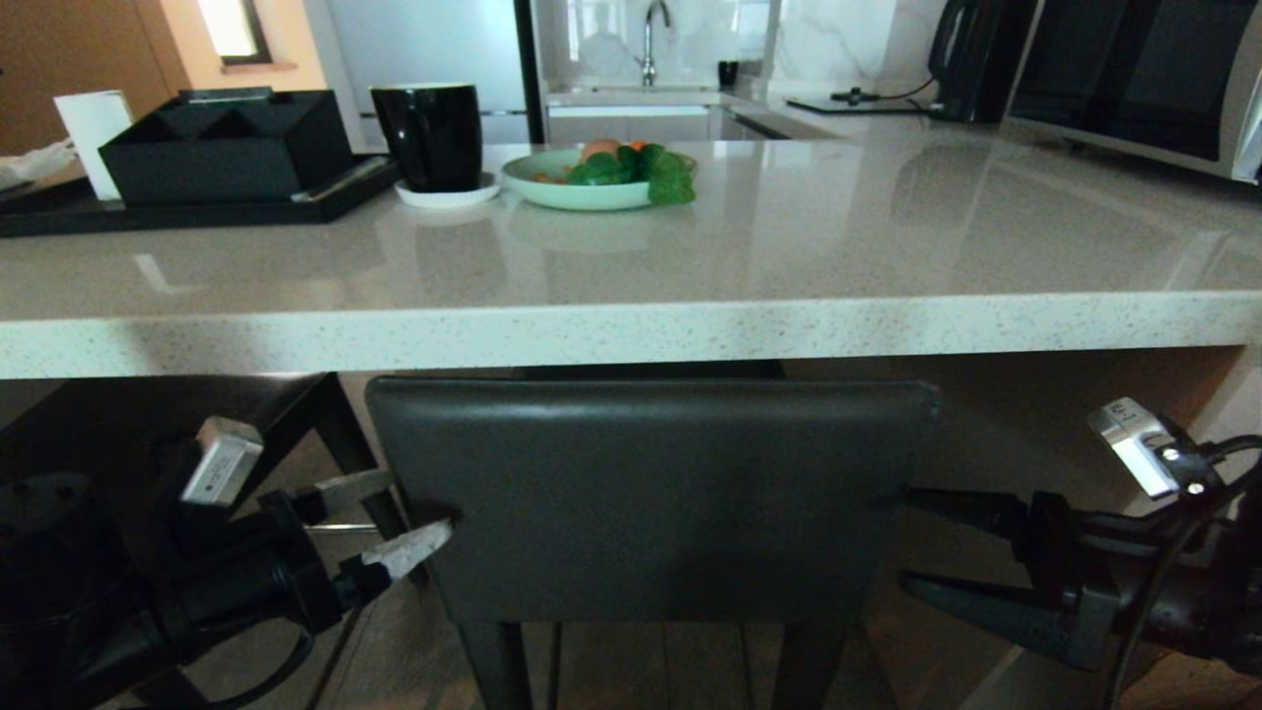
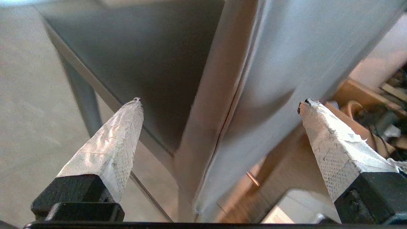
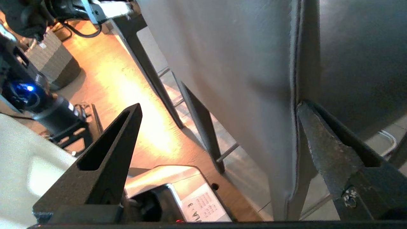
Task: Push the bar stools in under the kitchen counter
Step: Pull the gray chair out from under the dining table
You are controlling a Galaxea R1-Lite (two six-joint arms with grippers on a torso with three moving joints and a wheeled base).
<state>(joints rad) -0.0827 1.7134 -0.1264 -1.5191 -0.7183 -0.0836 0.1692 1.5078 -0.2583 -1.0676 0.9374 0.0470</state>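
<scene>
From the head view, the long pale grey-beige polished stone kitchen counter [image 1: 690, 247] fills the upper picture, its thick speckled white edge running straight across. On it sit a black tray [image 1: 59, 212] carrying a black angular box [image 1: 222, 143] and a white roll [image 1: 94, 133], a glossy black mug [image 1: 429, 133] on a white coaster, and a pale green plate [image 1: 582, 192] of leafy greens. A dark microwave [image 1: 1144, 79] stands at the far right, a sink with a chrome tap [image 1: 649, 39] beyond.

Just below the counter edge, the dark grey leather backrest of a bar stool [image 1: 651, 493] stands centred, its slim dark legs dropping to a wood-toned floor. The left gripper [image 1: 389, 518] is at the backrest's left edge, jaws spread wide, one taped fingertip touching the leather. The right gripper [image 1: 912, 542] sits at the backrest's right edge, its black jaws wide apart too, holding nothing.

Over to the left wrist view: two white-taped fingers [image 2: 111, 149] stand apart, the stool's backrest edge and seam between them, pale floor tiles to one side.

Now the right wrist view: black fingers [image 3: 108, 165] are splayed open, one resting against the backrest's stitched side edge, the other free over warm wooden flooring. The stool's dark legs and thin metal footrest bar [image 3: 227, 152] show beyond.
</scene>
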